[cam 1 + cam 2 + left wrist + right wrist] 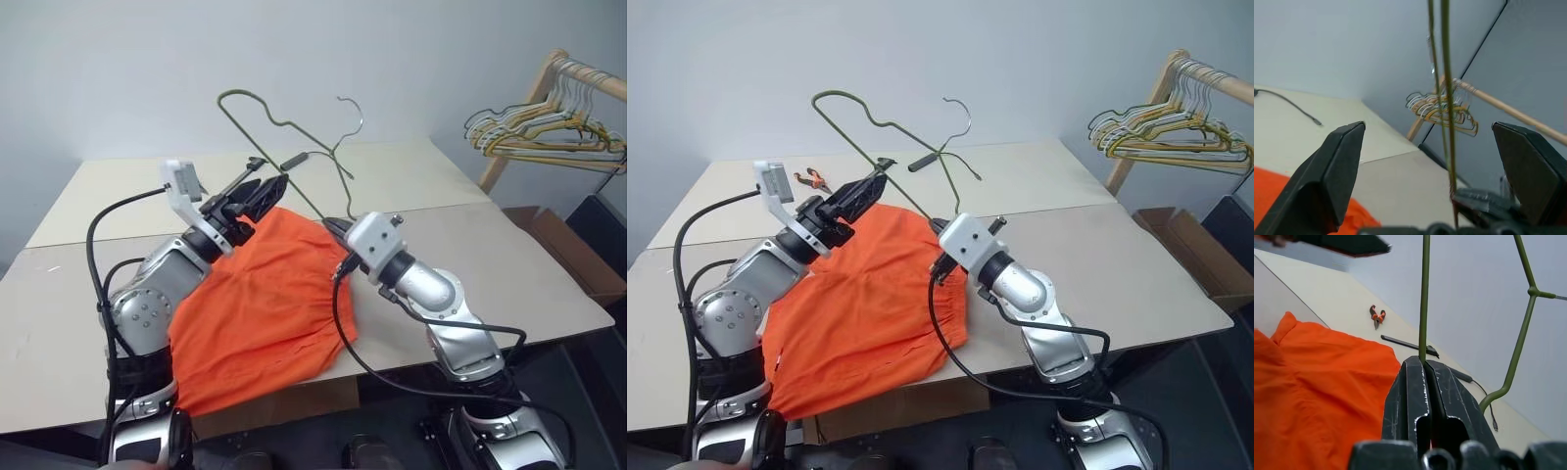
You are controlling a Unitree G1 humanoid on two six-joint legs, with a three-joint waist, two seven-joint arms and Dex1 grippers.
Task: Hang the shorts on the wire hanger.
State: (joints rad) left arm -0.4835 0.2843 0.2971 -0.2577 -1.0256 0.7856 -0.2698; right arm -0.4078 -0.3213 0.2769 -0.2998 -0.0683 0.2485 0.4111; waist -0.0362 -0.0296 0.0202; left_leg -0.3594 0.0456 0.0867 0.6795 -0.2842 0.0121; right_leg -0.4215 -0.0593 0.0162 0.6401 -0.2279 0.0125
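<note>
Right claw point(1425, 363) is clamped on the wire hanger point(284, 122), holding it raised above the orange shorts point(265, 304) spread over the surface's point(549, 284) near edge; left claw point(1430, 161) gapes wide, empty.

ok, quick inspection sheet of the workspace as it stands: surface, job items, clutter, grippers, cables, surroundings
Surface: beige table, two tops pushed together.
Job's things: shorts flat on the table, hem over the near edge; wire hanger lifted in the air.
Clutter: pliers and a dark tool at the far side.
Grippers: right gripper shut on wire hanger; left gripper open around the wire.
Cables: thin black lead on the table.
Surroundings: hanger bunch on wooden rack; cardboard box.
</note>
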